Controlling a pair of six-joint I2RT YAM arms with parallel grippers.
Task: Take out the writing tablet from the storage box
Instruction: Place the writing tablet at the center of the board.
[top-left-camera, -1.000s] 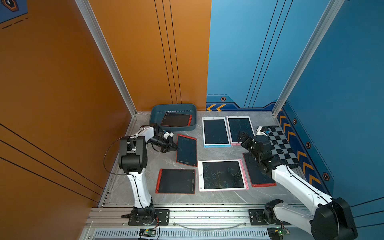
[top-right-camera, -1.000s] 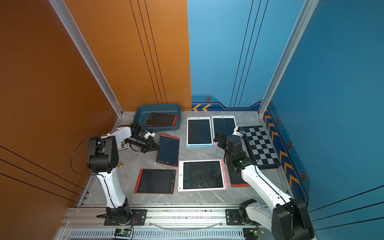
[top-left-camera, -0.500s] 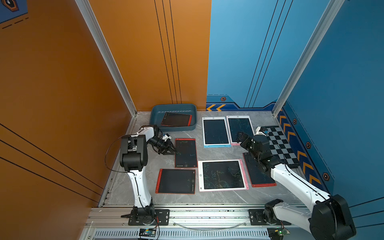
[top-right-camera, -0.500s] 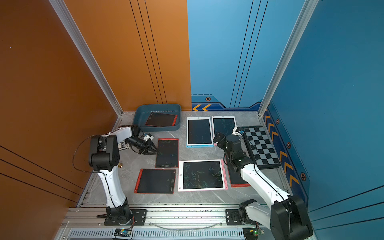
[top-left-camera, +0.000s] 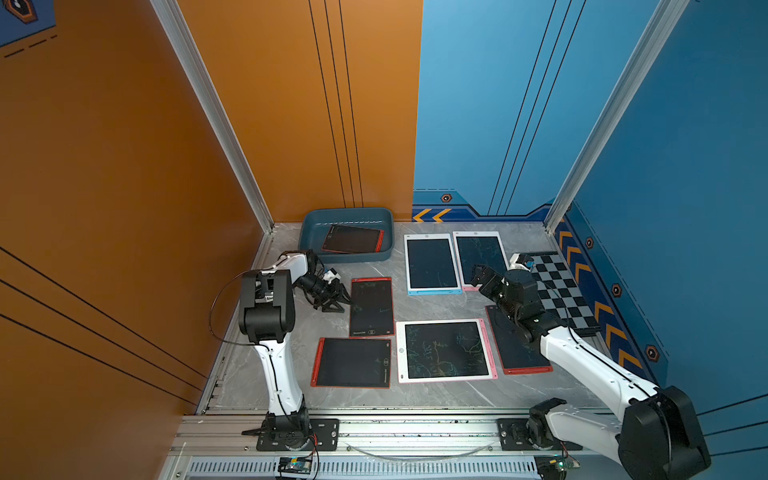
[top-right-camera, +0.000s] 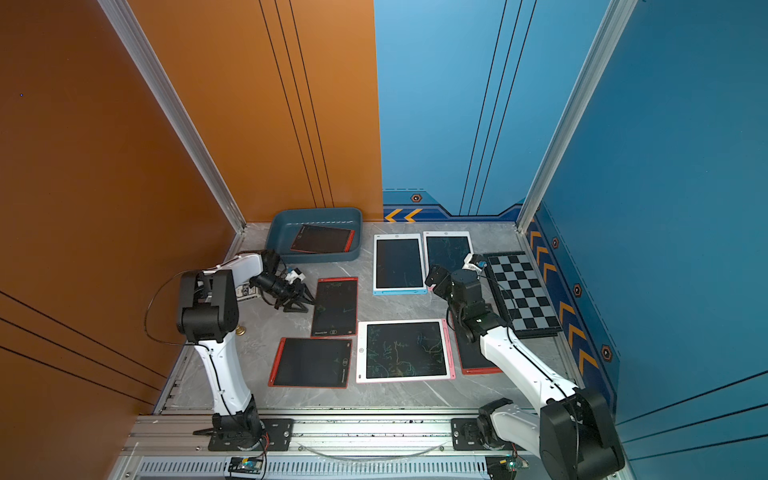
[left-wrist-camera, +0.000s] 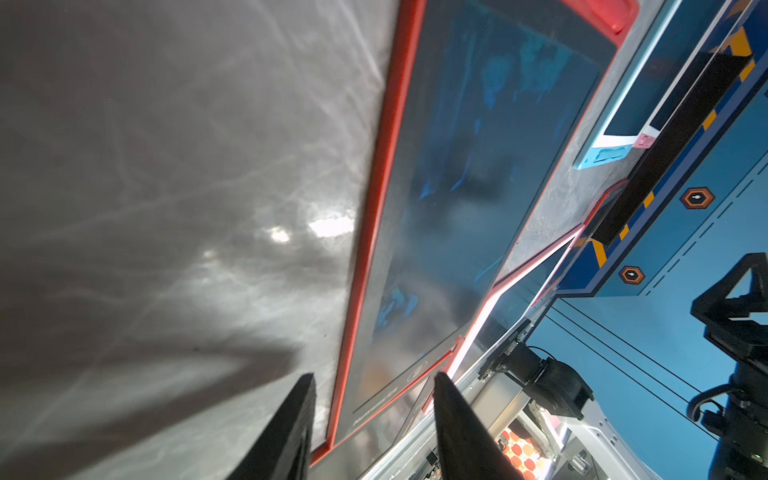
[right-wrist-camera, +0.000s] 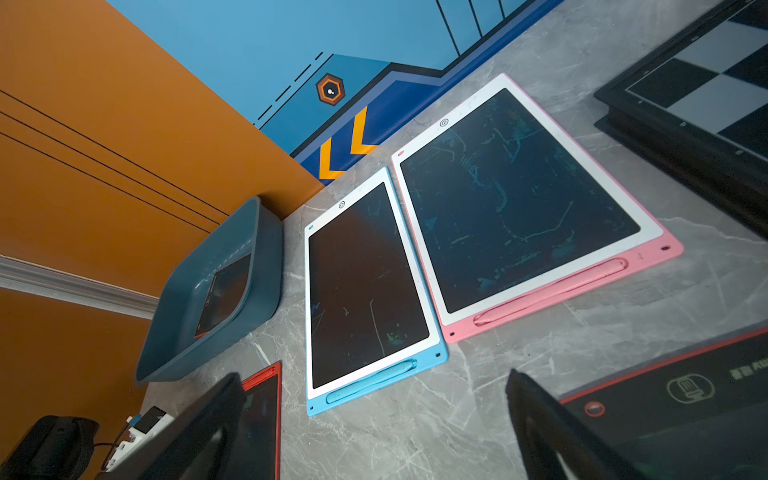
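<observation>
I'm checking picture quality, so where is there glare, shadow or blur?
Left wrist view: white glare patches on the table, a dark shadow beside the left pincer, blue wall reflections on the red-framed tablet. Right wrist view: right pincer soft, blue-framed tablet sharp. In both top views: even light.

The storage box (top-left-camera: 353, 258) is sitting at back-left of the table (top-left-camera: 436, 305), w/ one writing tablet (top-left-camera: 352, 240) lying in it. Right of it, two tablets (top-left-camera: 431, 264) are lying side by side, then the chequered board (top-left-camera: 561, 291). In front, four more tablets (top-left-camera: 445, 351) are lying flat.
</observation>
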